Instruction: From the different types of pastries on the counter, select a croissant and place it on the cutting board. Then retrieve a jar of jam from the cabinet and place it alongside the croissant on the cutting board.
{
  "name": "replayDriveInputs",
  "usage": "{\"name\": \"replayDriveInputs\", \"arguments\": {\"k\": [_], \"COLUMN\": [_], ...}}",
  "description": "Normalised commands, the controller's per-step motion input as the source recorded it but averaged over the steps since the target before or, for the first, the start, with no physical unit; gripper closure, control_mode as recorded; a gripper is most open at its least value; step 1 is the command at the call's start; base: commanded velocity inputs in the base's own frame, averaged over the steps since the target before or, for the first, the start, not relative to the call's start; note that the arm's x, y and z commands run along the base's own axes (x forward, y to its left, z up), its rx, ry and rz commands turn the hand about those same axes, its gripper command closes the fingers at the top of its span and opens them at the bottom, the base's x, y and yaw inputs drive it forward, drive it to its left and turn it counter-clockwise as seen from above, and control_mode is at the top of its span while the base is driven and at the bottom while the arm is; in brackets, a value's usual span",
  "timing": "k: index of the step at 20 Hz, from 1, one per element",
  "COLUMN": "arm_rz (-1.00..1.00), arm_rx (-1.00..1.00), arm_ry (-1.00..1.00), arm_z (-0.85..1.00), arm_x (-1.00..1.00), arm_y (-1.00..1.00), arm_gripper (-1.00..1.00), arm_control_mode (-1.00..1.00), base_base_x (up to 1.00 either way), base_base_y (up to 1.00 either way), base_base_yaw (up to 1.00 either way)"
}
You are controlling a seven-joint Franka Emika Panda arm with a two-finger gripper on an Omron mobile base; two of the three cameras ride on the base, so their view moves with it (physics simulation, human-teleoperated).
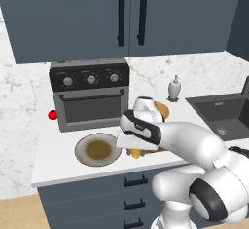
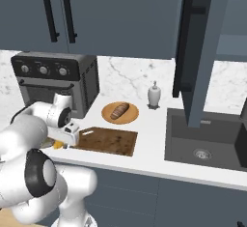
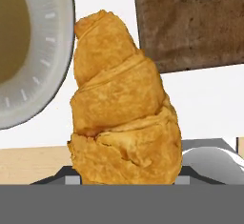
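1. Looking along the hand, you saw the croissant (image 3: 125,118) standing right at the gripper (image 3: 127,178) — jaws pinching its lower end.
2. You had the croissant (image 1: 136,152) over the counter (image 1: 53,162) front edge, between the plate (image 1: 81,147) and the cutting board (image 2: 111,141), beside both.
3. Your gripper (image 2: 65,144) sat low at the board's left end, a sliver of croissant (image 2: 58,145) showing beneath it.
4. You could see a loaf (image 2: 119,110) on its own orange plate (image 2: 107,115) behind the board — near the soap bottle (image 2: 154,95).

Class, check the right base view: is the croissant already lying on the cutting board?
No: the cutting board lies bare, while the croissant sits in the gripper beside it.
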Motion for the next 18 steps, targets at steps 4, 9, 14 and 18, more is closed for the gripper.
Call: {"name": "replayDriveInputs", "arguments": {"k": [4,9,14,18], "arm_rz": [0.14,0.07,0.00,0.00], "arm_rx": [0.05,0.00,-0.09,-0.03], "arm_ry": [0.01,0.01,0.11,0.08], "arm_z": [0.00,0.04,0.30,0.33], "arm_x": [0.26,0.24,0.18,0.29], "arm_y": [-0.26,-0.48,-0.89,-0.37], "arm_gripper": [1.00,1.00,1.00,1.00], "arm_control_mode": [-1.00,-1.00,-1.00,-1.00], "base_base_x": [0.00,0.00,0.00,0.00], "base_base_y": [0.00,0.00,0.00,0.00], "base_base_yaw": [0.00,0.00,0.00,0.00]}}
